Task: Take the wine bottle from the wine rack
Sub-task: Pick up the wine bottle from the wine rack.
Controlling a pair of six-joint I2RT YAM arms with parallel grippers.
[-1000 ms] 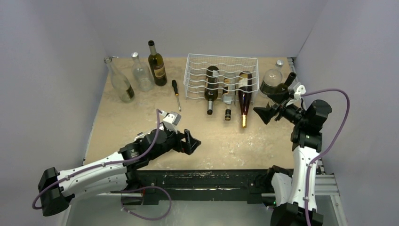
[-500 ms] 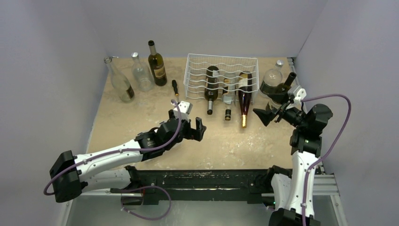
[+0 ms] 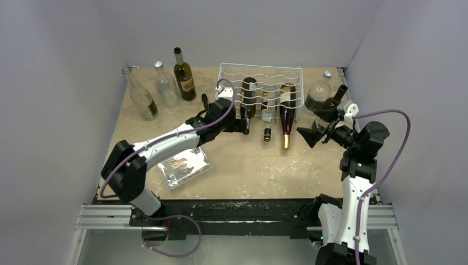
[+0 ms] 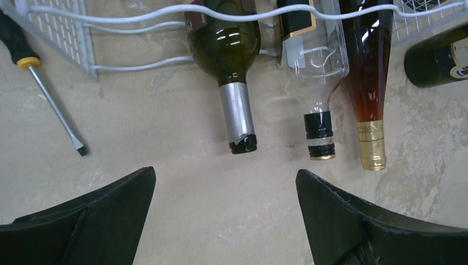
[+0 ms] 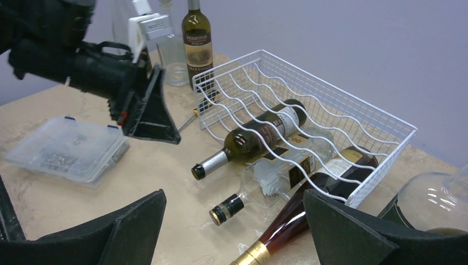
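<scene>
The white wire wine rack [image 3: 259, 72] stands at the back middle and holds three lying bottles, necks toward me. These are a dark green bottle with a silver neck [image 3: 248, 105], a clear bottle with a black cap [image 3: 267, 118] and an amber bottle with a gold cap [image 3: 286, 116]. My left gripper [image 3: 243, 122] is open and empty just in front of the green bottle's neck [image 4: 237, 116], with its fingertips short of the cap [image 4: 225, 174]. My right gripper [image 3: 310, 130] is open and empty, right of the amber bottle [image 5: 309, 212] and facing the rack [image 5: 353, 110].
A screwdriver [image 3: 206, 109] lies left of the rack. Three upright bottles [image 3: 184, 74] stand at the back left. A clear plastic parts box [image 3: 184, 167] lies near the front left. A round glass decanter [image 3: 319, 94] and a dark bottle [image 3: 331, 105] stand beside my right gripper.
My left arm has swung from the front of the table up to the rack, uncovering the parts box. My right arm has barely moved.
</scene>
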